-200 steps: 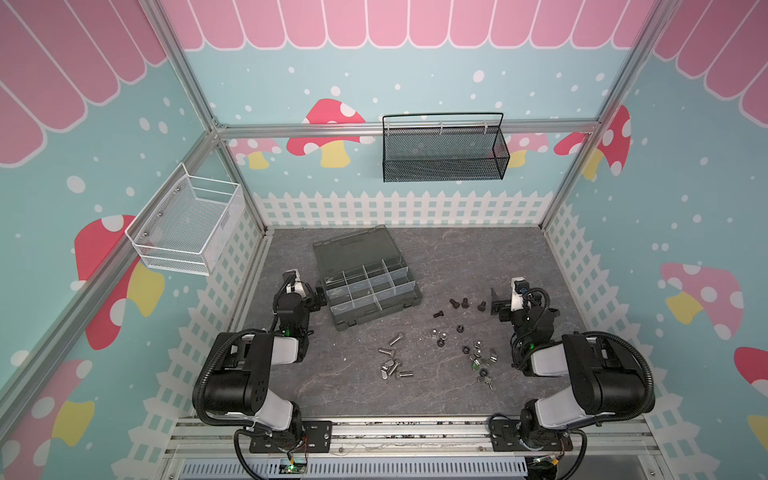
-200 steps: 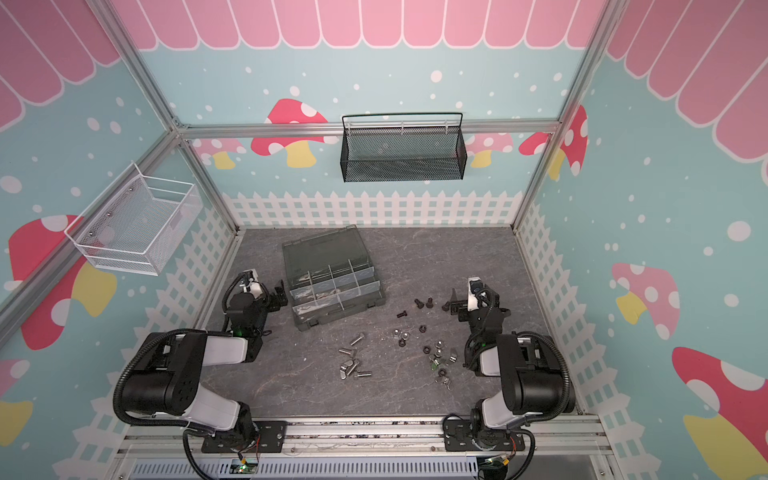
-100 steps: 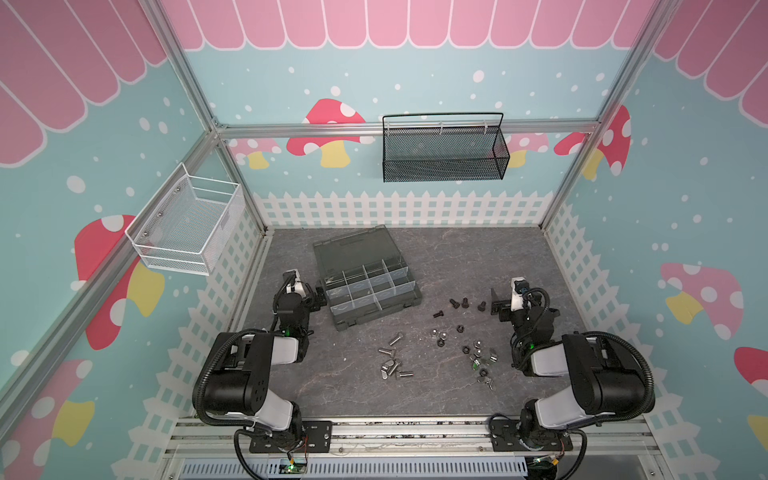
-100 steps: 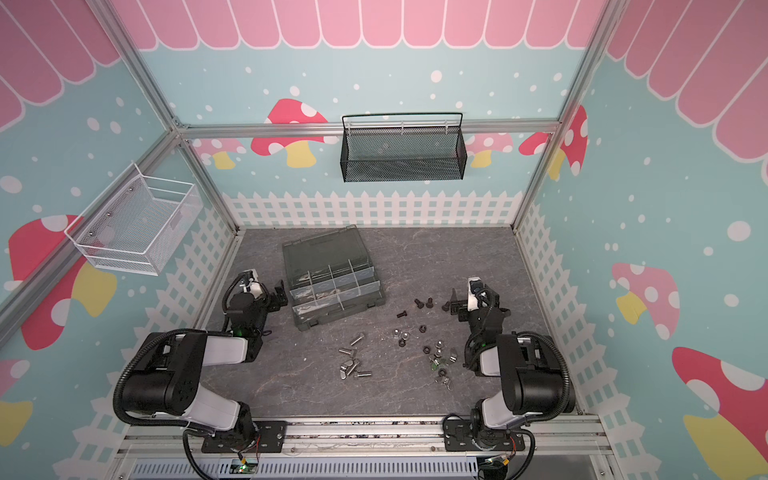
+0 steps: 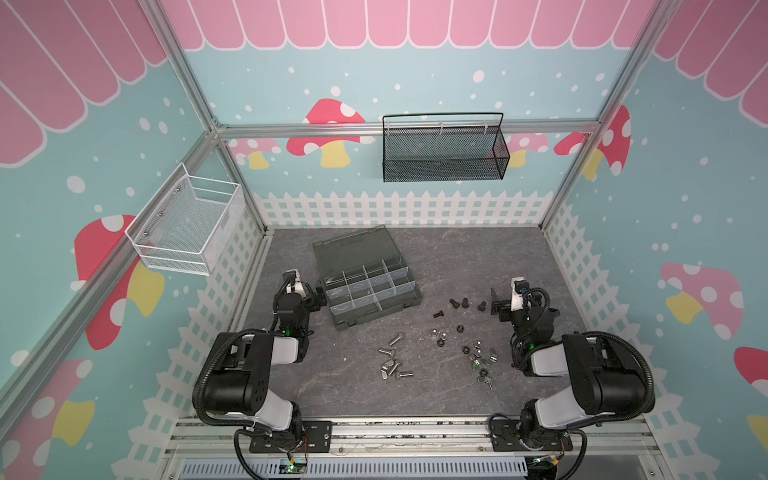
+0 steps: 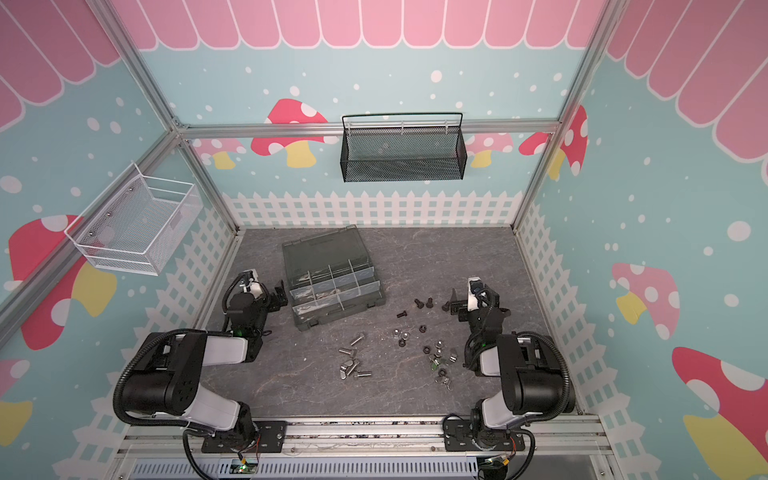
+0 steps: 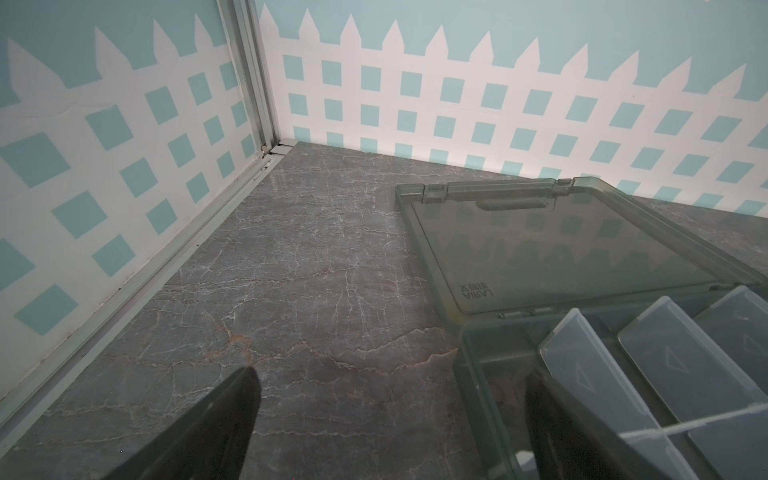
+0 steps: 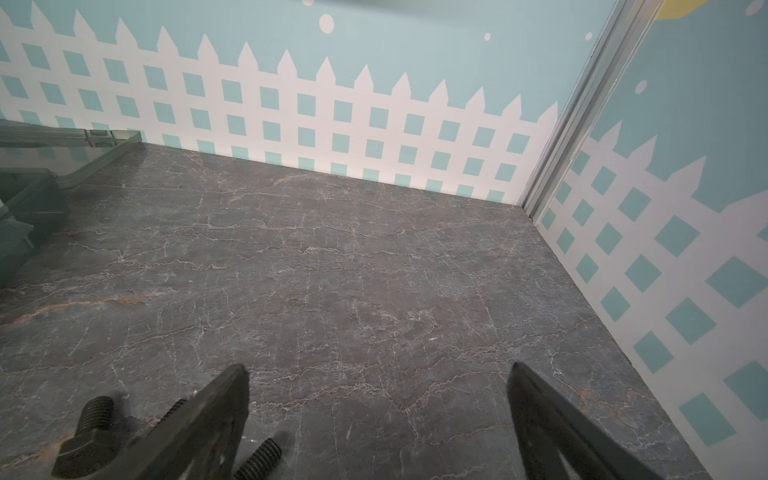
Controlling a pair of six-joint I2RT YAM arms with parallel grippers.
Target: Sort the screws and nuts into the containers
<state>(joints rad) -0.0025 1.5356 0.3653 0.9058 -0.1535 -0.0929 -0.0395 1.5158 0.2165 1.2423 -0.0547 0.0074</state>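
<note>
Nothing stirs from a second ago: both arms sit where they were, and every part lies as it lay. Left tool [image 5: 316,294] is spread wide and empty, parked just beside the left end of the box [image 5: 376,316]; whether a finger touches the wall I cannot tell. Right tool [image 5: 497,303] gapes open too, holding nothing, low over the worktop [image 5: 457,257], with the black screws [image 5: 455,303] right beside its tip. The right wrist view shows a black screw [image 8: 89,428] lying just by one finger. Silver screws [image 5: 387,352] cluster nearer the front, and nuts [image 5: 434,332] are scattered between them and the right arm. Compartments [image 5: 376,279] look bare, with the lid [image 5: 357,247] laid flat behind. So the sort looks unstarted, and the first pick looks like the left tool's. Centre the nearest screw between the jaws and close across its shank rather than its head. Lift clear before swinging to the box, and keep one kind to each compartment.
</note>
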